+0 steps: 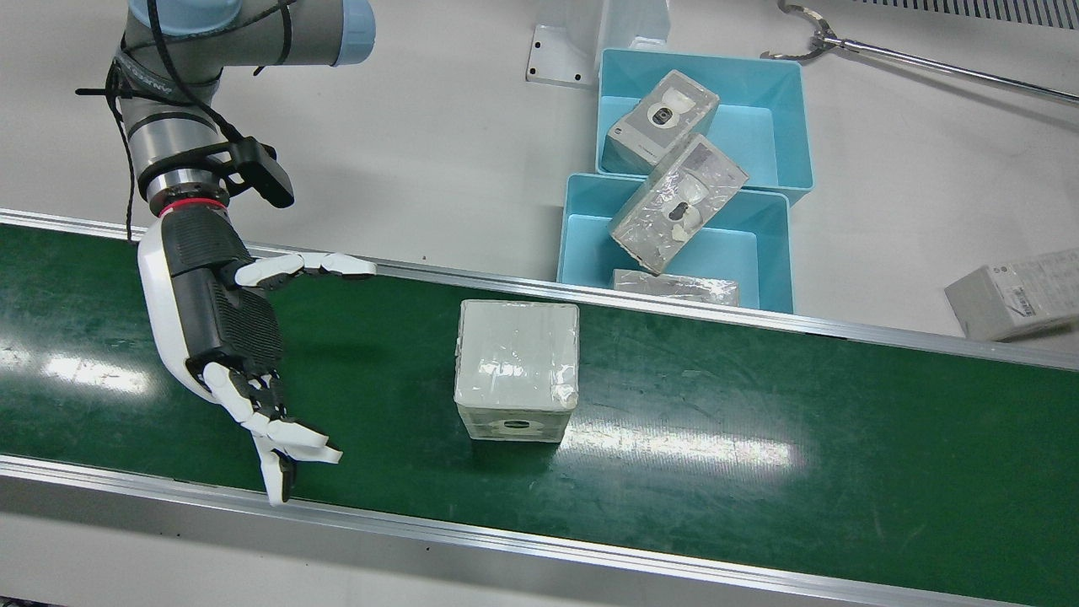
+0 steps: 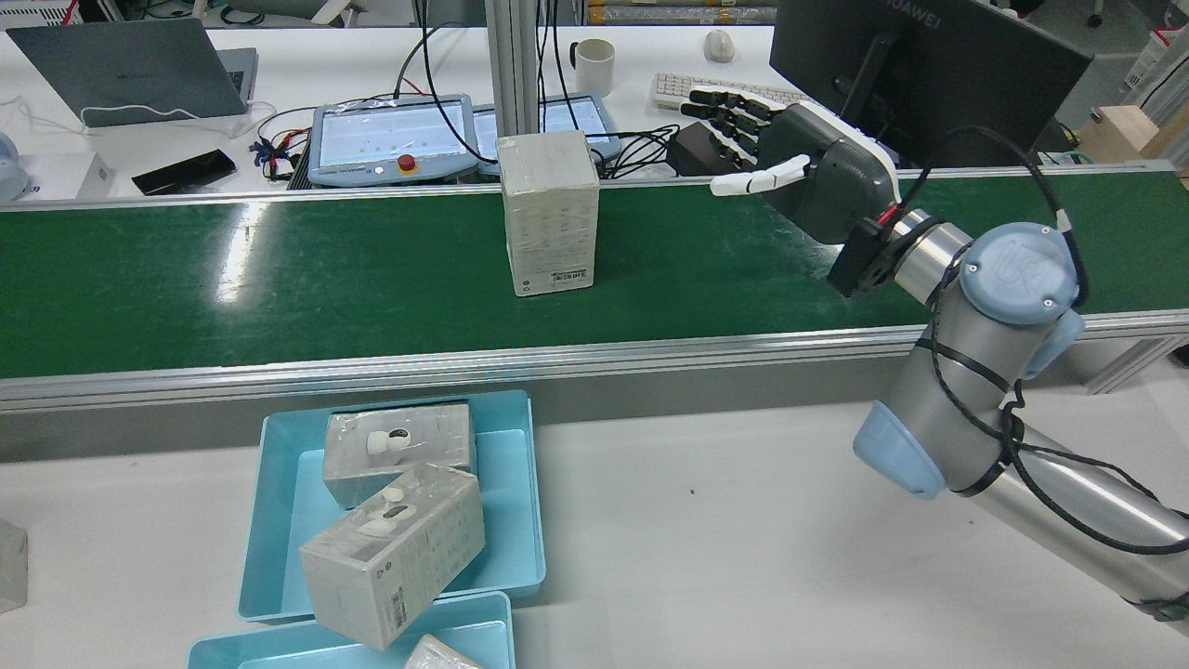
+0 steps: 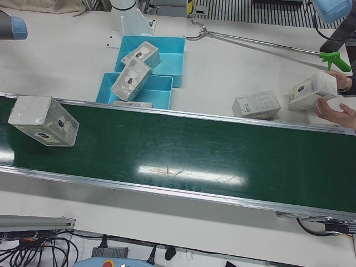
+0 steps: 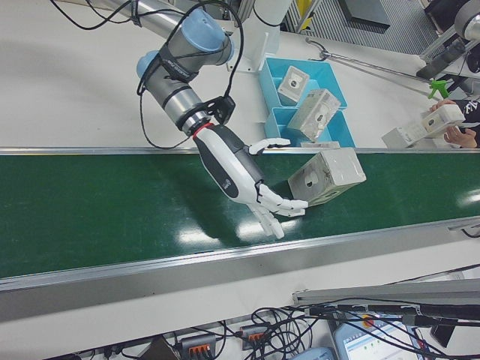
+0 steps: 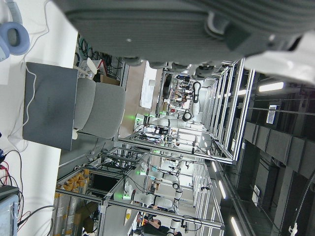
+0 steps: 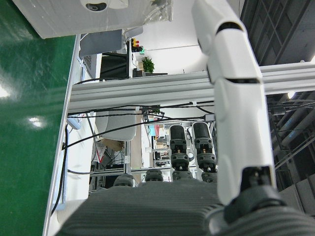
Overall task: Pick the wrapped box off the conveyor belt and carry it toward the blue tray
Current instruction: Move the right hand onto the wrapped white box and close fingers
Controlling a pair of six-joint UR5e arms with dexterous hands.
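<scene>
Wrapped box (image 6: 98, 17) cropped, left hand (image 5: 197, 29) blurred

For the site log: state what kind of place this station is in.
Probably a robotics lab or test floor set up as a packing line: a green conveyor belt carrying a wrapped box, blue trays holding more boxes, and a desk with a laptop behind.

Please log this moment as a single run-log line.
right hand: open, beside box, apart | plastic-wrapped white box: upright on green conveyor belt | blue plastic tray: holds other boxes | left hand: state unclear
</scene>
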